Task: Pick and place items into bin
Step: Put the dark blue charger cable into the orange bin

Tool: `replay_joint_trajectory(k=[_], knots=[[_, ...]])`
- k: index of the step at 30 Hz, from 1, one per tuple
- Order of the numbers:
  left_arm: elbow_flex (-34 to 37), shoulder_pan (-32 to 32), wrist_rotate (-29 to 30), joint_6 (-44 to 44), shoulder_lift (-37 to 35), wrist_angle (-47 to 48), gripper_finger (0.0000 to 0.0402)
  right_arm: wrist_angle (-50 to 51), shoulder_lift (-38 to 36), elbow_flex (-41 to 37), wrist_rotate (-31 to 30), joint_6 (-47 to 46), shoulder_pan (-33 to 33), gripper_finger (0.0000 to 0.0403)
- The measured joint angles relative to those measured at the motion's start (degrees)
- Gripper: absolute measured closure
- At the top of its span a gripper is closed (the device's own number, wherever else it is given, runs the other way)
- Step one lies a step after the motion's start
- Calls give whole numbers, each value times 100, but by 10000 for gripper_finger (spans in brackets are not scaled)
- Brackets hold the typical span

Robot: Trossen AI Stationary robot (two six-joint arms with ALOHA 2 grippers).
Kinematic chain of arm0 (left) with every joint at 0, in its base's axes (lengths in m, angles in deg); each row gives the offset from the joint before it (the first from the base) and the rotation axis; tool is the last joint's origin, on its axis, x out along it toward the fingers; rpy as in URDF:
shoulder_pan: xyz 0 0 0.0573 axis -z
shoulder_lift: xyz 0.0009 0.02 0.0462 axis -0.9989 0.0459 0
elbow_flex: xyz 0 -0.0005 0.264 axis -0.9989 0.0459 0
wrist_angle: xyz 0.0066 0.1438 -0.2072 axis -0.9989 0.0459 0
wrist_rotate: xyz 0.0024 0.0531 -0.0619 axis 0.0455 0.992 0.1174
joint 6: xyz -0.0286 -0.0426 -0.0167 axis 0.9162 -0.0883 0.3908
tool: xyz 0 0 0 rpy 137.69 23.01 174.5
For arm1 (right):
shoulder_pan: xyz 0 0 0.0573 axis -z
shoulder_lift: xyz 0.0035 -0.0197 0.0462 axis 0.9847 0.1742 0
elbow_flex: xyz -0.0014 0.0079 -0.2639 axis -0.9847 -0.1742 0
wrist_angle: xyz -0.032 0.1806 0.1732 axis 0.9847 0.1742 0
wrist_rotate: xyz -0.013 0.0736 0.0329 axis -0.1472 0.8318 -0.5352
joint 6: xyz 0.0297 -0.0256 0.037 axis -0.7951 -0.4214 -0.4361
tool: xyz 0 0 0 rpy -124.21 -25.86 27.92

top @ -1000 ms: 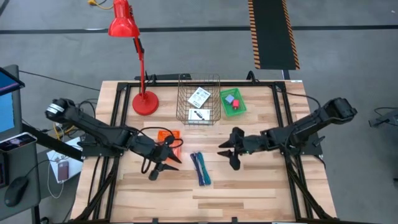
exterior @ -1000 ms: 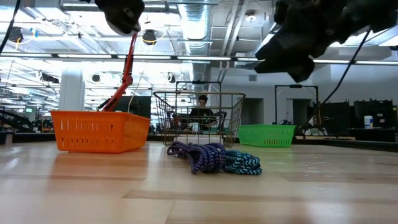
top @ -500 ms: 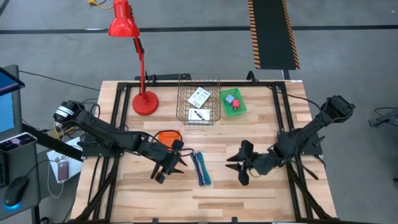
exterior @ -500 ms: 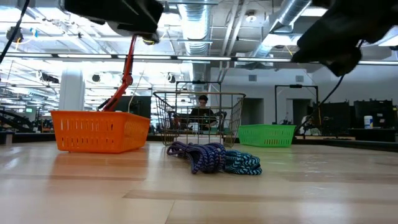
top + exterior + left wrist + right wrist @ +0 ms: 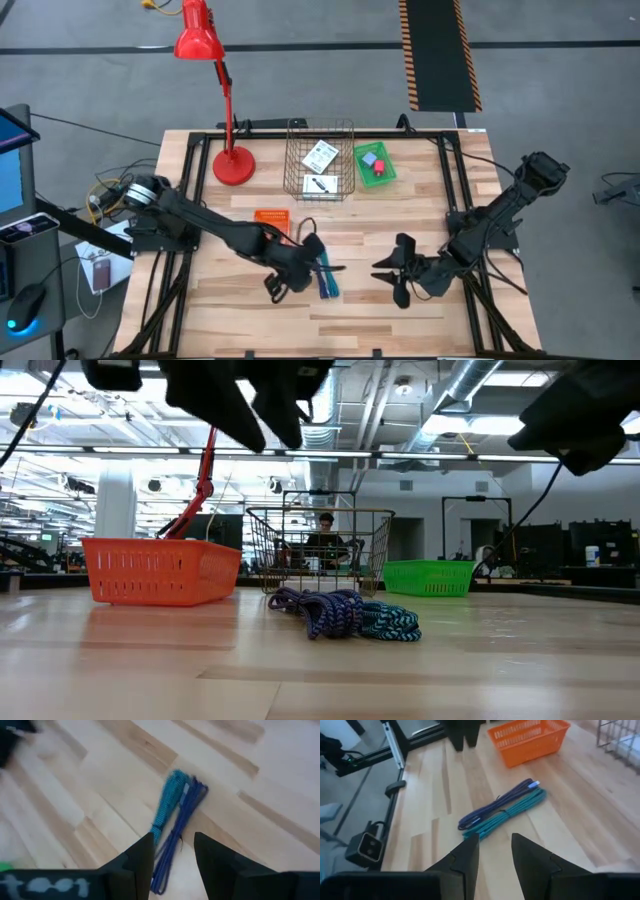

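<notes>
A bundle of blue and teal coiled cords point(image 5: 325, 272) lies flat on the wooden table near its middle; it also shows in the low view point(image 5: 345, 615). My left gripper point(image 5: 312, 262) hovers open just above the bundle; in the left wrist view its fingers stand on either side of the cords point(image 5: 175, 825) without touching them. My right gripper point(image 5: 395, 277) is open and empty to the right of the bundle, which shows ahead of it point(image 5: 505, 807). White cards with black marks lie in the wire basket point(image 5: 320, 160). A pink piece and a small grey-blue piece lie in the green bin point(image 5: 375, 165).
An orange basket point(image 5: 270, 218) stands just left of and behind the cords. A red desk lamp point(image 5: 225, 100) stands at the far left corner. The wire basket and the green bin stand side by side at the far middle. Bare wood lies along the near edge.
My left gripper has gone toward the table's right edge, from beside the orange basket to over the cord bundle. My right gripper has drawn back toward the near and right edges, away from the cords. The cords have stayed where they were.
</notes>
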Motion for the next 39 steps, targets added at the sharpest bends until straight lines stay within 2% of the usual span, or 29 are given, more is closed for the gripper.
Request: replay_joint_trajectory(k=[3, 8, 10, 15, 18, 30, 39], knots=[[-349, 0, -25, -307, 397, 225, 271, 119, -83, 0, -143, 2, -16, 294], [-525, -2, -29, -641, 854, 276, 271, 156, -287, 2, -539, 91, -96, 295], [-525, -2, -27, -770, 1007, 278, 271, 226, -357, 2, -929, 116, -198, 295], [-523, -84, -134, -779, 1199, 276, 271, 253, -607, 0, -2538, 586, -468, 295], [-523, -213, -197, -756, 1197, 205, 271, 244, -800, 0, -3027, 1096, -504, 295], [-523, -644, -394, -865, 1197, 314, 271, 224, -1740, 0, -3022, 2222, -302, 295], [-544, -599, -132, -1234, 1533, 428, 271, 314, -2155, 0, -3019, 2745, -302, 295]])
